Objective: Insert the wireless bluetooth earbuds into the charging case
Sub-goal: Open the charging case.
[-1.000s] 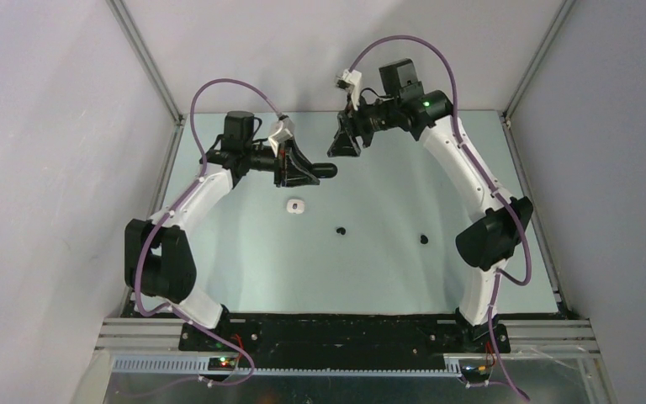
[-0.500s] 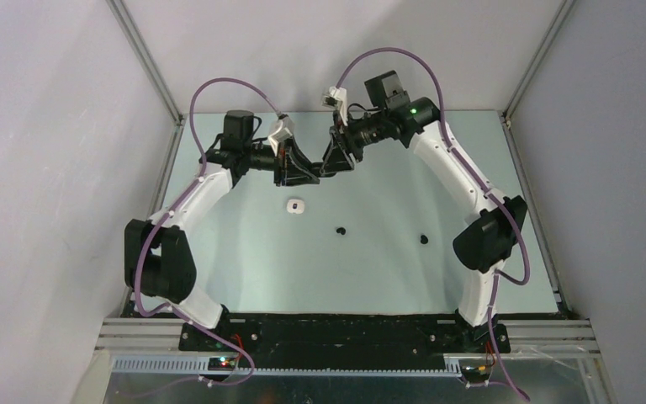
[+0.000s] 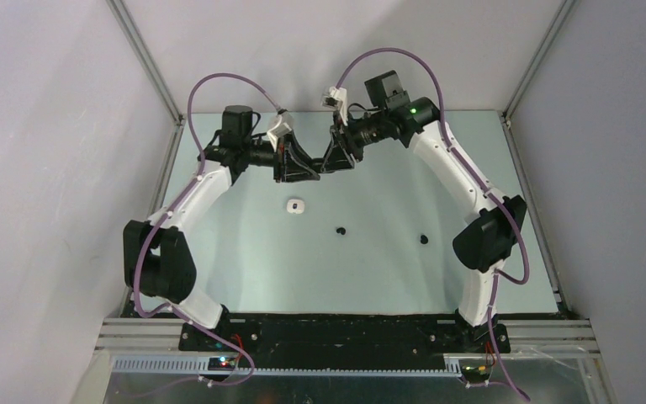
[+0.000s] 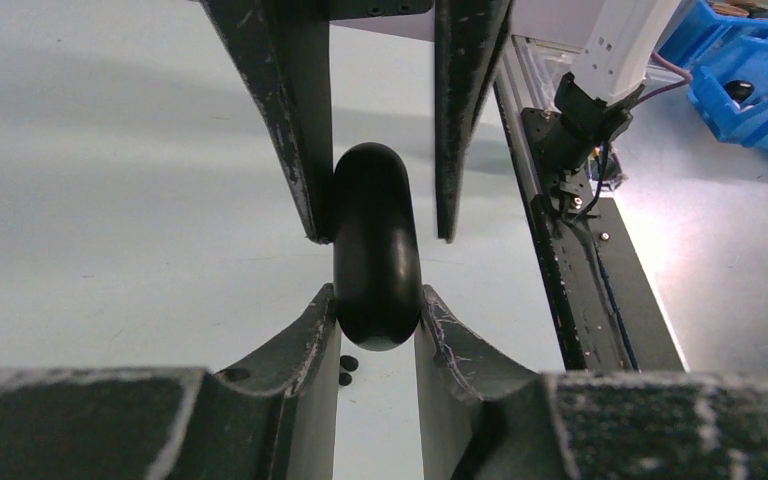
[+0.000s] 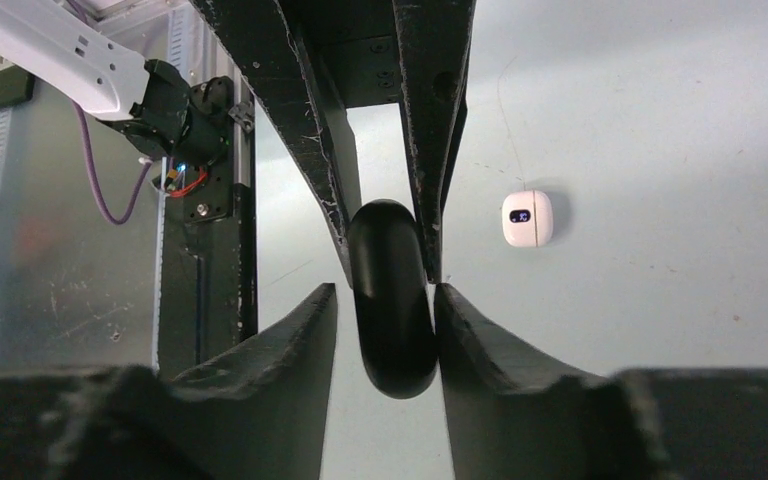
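A black pebble-shaped charging case (image 4: pixel 376 250) hangs in the air over the far middle of the table, and my left gripper (image 4: pixel 376 300) is shut on one end of it. My right gripper (image 5: pixel 387 300) faces it from the other side with its jaws around the case's other end (image 5: pixel 392 300); one finger touches the case and a thin gap shows at the other. From above, the two grippers meet tip to tip (image 3: pixel 320 164) and hide the case. Two black earbuds (image 3: pixel 341 229) (image 3: pixel 424 239) lie on the table nearer the arms. No white earbuds show.
A white case (image 3: pixel 295 205) with a small dark window lies on the table below the left gripper, also in the right wrist view (image 5: pixel 527 218). Metal frame rails (image 3: pixel 147 71) border the table. Blue bins (image 4: pixel 750 75) stand beyond the table edge.
My right arm moved a short way to the case in my left gripper, and its jaws have narrowed around it. The left arm shifted slightly, still gripping the case.
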{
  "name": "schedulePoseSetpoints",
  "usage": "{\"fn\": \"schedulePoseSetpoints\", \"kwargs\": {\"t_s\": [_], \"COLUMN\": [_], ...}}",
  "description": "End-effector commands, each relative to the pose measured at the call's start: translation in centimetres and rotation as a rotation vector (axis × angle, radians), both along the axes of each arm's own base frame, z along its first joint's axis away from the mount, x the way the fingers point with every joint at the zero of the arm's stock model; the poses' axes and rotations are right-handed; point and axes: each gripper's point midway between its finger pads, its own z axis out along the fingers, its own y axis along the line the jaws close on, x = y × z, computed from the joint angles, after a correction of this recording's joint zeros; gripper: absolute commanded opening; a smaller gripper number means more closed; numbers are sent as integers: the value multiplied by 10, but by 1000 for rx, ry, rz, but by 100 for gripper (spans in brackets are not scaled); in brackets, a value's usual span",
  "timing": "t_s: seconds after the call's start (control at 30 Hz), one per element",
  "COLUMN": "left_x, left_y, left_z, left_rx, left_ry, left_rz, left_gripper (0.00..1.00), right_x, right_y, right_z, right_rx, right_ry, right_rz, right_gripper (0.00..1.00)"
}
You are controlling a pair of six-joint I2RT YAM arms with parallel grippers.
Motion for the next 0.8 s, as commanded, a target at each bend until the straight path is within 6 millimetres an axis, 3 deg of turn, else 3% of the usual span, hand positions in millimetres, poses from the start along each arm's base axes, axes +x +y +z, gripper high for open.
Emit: {"fn": "schedulePoseSetpoints", "kwargs": {"t_s": [0.0, 0.1, 0.2, 0.23, 0.53, 0.57, 0.6, 0.63, 0.67, 0.77], "left_x": [-2, 3, 11, 13, 21, 20, 33, 28, 33, 32], "left_y": [0, 1, 1, 0, -5, -6, -8, -8, -8, -10], "left_z": [24, 21, 20, 21, 37, 37, 58, 54, 69, 78], "left_rx": [-30, -12, 14, 17, -21, -36, -110, -136, -195, -250], "left_ry": [-34, -18, 17, 33, 117, 221, 93, 231, 148, 265], "left_rz": [-21, 13, 69, 81, 95, 120, 143, 163, 170, 186], "left_gripper": [0, 6, 22, 24, 34, 35, 36, 38, 39, 41], "right_x": [-5, -3, -2, 0, 0, 0, 1, 1, 5, 9], "right_y": [3, 3, -1, -4, -10, -10, -11, -11, -12, -20], "right_z": [6, 10, 17, 24, 29, 29, 29, 32, 34, 49], "right_rx": [16, 27, 47, 64, 98, 99, 102, 106, 113, 146], "right_ry": [-23, -24, -16, -15, 18, 21, 20, 25, 20, 33], "right_rz": [28, 25, 6, -9, -32, -33, -37, -43, -53, -88], "right_gripper": [40, 28, 3, 1, 0, 0, 0, 0, 0, 0]}}
